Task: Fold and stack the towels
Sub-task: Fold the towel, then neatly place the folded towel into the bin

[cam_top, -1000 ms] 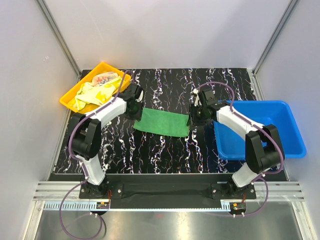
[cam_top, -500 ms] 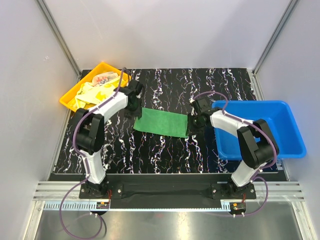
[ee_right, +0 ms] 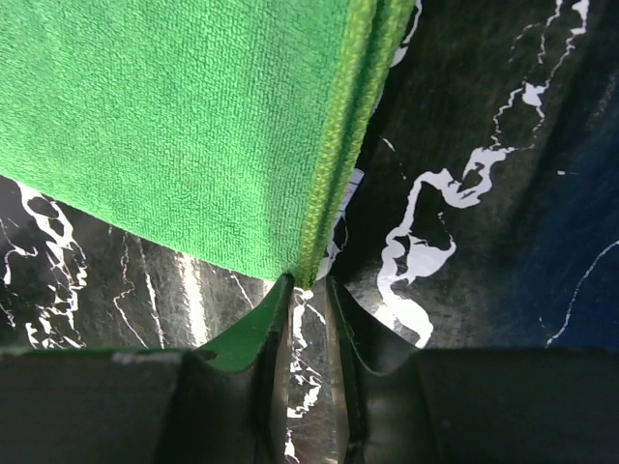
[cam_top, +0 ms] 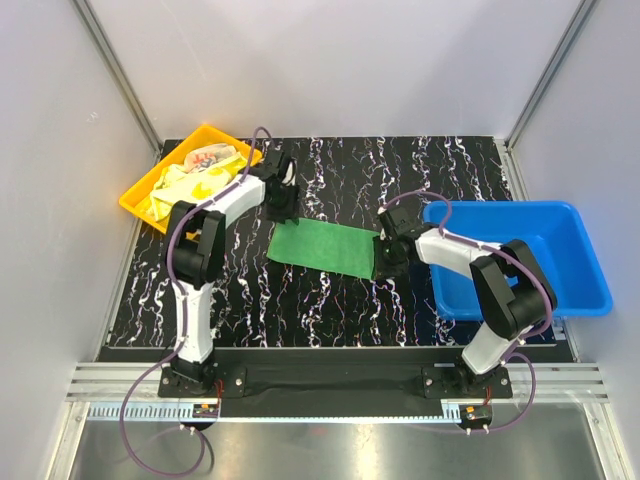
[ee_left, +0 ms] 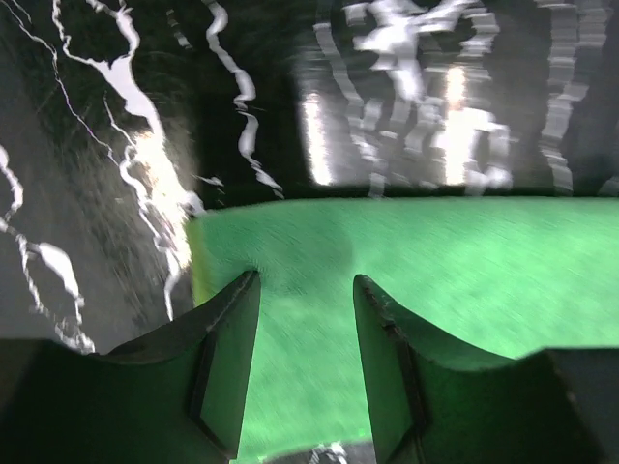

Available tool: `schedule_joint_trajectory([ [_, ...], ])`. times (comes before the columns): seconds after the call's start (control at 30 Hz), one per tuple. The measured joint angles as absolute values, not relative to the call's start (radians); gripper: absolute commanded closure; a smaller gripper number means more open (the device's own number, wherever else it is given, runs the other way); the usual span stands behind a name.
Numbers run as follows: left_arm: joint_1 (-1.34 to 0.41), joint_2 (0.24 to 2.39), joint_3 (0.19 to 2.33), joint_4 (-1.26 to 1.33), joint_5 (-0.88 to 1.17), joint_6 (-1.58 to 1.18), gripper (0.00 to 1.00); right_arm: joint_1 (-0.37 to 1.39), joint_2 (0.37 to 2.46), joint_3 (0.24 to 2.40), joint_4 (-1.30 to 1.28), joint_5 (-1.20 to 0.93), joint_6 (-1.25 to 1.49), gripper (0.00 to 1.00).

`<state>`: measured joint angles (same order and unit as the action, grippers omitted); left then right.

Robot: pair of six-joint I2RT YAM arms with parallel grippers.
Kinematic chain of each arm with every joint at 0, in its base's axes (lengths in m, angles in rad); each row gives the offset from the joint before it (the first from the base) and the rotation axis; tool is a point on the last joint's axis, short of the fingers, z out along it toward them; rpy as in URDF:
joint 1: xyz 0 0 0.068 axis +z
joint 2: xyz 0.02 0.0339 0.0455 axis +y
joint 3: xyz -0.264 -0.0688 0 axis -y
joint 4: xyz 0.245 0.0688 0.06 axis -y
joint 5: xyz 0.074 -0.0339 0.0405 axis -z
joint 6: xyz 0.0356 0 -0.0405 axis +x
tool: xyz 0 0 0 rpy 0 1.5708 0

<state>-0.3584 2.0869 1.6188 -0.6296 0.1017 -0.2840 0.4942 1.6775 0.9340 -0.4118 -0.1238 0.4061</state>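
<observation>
The green towel [cam_top: 325,248] lies flat in the middle of the table, with doubled layers along its right edge [ee_right: 174,116]. My left gripper [cam_top: 283,205] is open and empty just above its far left corner [ee_left: 305,280]; green cloth [ee_left: 464,280] shows between the jaws. My right gripper [cam_top: 385,262] is at the towel's near right corner. Its jaws [ee_right: 309,280] stand almost closed, the corner's tip meets them, and bare table shows in the thin gap. The yellow towel [cam_top: 195,185] and the white printed towel [cam_top: 210,155] lie crumpled in the yellow tray.
The yellow tray [cam_top: 140,200] stands at the back left corner of the black marbled table [cam_top: 330,310]. The blue bin [cam_top: 560,290] stands at the right, close behind my right arm. Grey walls enclose the table on three sides.
My right gripper has moved from the towel's far right corner toward me along its right edge to the near right corner. My left gripper has shifted right and farther back. The towel has stayed put.
</observation>
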Motion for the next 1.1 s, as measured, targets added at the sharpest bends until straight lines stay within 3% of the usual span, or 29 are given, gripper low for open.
schedule_joint_trajectory([
  [0.3, -0.295, 2.158, 1.738, -0.657, 0.173, -0.263, 0.46, 0.497, 1.659, 0.934, -0.424, -0.094, 0.409, 0.65],
  [0.53, -0.295, 2.059, 1.744, -0.663, 0.234, -0.273, 0.44, 0.497, 1.582, 0.988, -0.443, -0.049, 0.476, 0.41],
  [0.83, -0.300, 1.617, 1.517, -0.659, 0.192, -0.336, 0.42, 0.497, 1.689, 1.141, -0.424, 0.098, 0.600, 0.41],
  [1.1, -0.300, 1.374, 1.394, -0.632, 0.122, -0.349, 0.40, 0.497, 1.852, 1.169, -0.416, 0.125, 0.632, 0.43],
])
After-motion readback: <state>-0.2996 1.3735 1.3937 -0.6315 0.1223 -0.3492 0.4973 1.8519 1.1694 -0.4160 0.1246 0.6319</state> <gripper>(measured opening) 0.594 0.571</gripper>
